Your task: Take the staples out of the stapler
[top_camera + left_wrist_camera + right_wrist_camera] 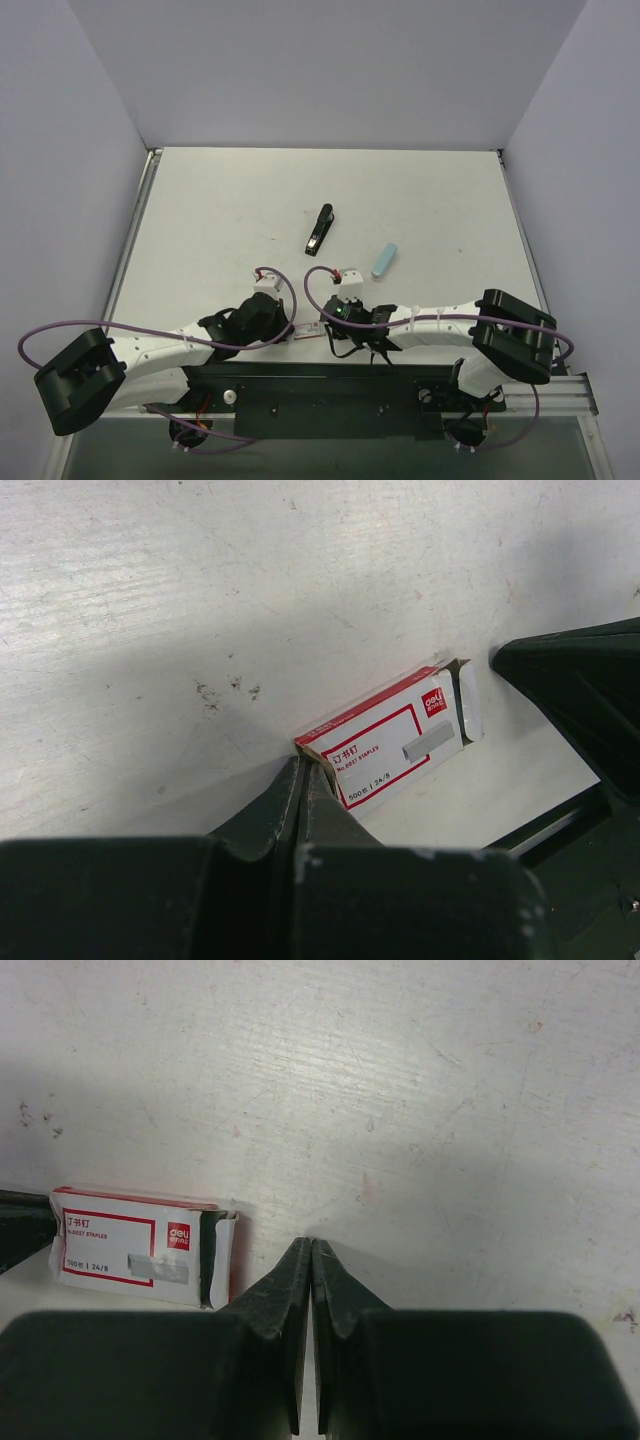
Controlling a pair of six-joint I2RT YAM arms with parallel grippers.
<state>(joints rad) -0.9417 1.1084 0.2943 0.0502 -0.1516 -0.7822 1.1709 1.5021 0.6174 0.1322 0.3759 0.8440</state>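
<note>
The black stapler (320, 228) lies shut on the white table, past the middle and far from both grippers. No strip of staples is in view. My left gripper (294, 328) is shut near the table's front edge; in the left wrist view (303, 767) its tips sit at a corner of a small red-and-white staple box (395, 738). My right gripper (323, 322) is shut and empty; in the right wrist view (311, 1244) it points at bare table, with the box (130, 1245) to its left.
A small pale blue block (385, 260) lies right of the stapler. The staple box (309, 331) lies between the two grippers, one end flap open. White walls stand around the table (220, 210). The arms' black base rail (330, 385) runs along the near edge.
</note>
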